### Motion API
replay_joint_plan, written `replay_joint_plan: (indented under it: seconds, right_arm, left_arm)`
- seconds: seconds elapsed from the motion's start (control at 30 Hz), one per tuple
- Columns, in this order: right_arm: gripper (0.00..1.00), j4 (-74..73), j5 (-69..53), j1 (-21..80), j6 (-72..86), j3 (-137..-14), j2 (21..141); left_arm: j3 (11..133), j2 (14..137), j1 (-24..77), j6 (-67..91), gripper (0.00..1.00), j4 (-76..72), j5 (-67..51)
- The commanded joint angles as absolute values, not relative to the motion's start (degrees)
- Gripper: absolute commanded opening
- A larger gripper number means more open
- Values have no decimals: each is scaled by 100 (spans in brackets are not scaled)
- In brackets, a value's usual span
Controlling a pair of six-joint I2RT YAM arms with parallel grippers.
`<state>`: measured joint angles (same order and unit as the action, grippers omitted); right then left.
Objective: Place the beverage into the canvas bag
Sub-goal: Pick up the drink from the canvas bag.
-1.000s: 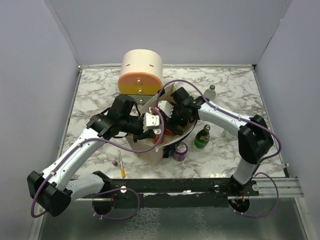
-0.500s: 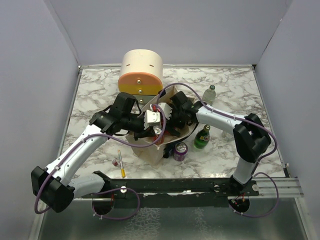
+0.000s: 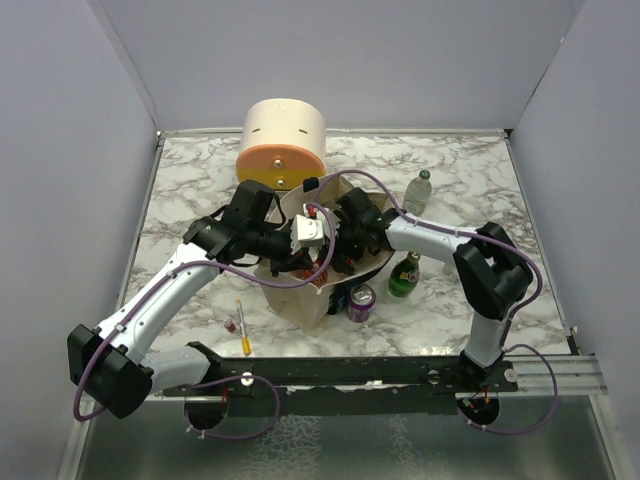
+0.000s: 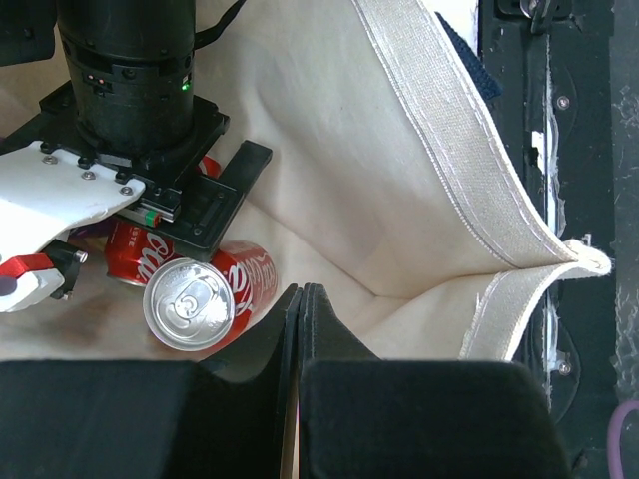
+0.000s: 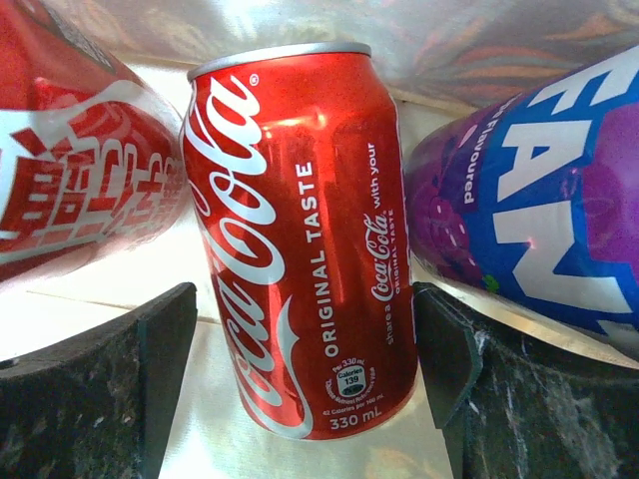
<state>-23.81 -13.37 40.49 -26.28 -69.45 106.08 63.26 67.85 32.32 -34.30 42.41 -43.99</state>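
Observation:
The canvas bag [image 3: 298, 300] stands mid-table, mouth up, its pale inside [image 4: 419, 150] filling the left wrist view. My left gripper [image 4: 300, 294] is shut in the air over the bag's opening. Inside the bag, a red Coca-Cola can [image 5: 300, 249] lies between the fingers [image 5: 150, 369] of my open right gripper [image 5: 305, 339]. A gap shows on the can's left, and the right finger sits at its side. From above, that can [image 4: 190, 304] shows under the right gripper's body [image 4: 140, 100].
Another red can [image 5: 70, 190] and a purple Fanta can [image 5: 539, 200] lie beside it in the bag. On the table are a cream-and-orange drawer box [image 3: 282, 145], a clear bottle [image 3: 419, 190], a green bottle [image 3: 404, 275], a purple can [image 3: 361, 302] and a yellow pen [image 3: 242, 328].
The right arm has pushed further left and down into the bag. The left arm has shifted slightly up and right, still over the bag's opening.

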Motion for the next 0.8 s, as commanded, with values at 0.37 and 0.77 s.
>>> replay_joint_plan:
  seconds: [0.37,0.77]
  right_arm:
    - [42,-2157,-1793,4043,-2243,-6302,10292]
    - [1,-2171,-1905,4043,-2123,-6635,9641]
  left_arm:
    - [6372,6917,3208,-3506,0,4183,-4452]
    - [6425,6908,3061,-3213,0,3975,-4396]
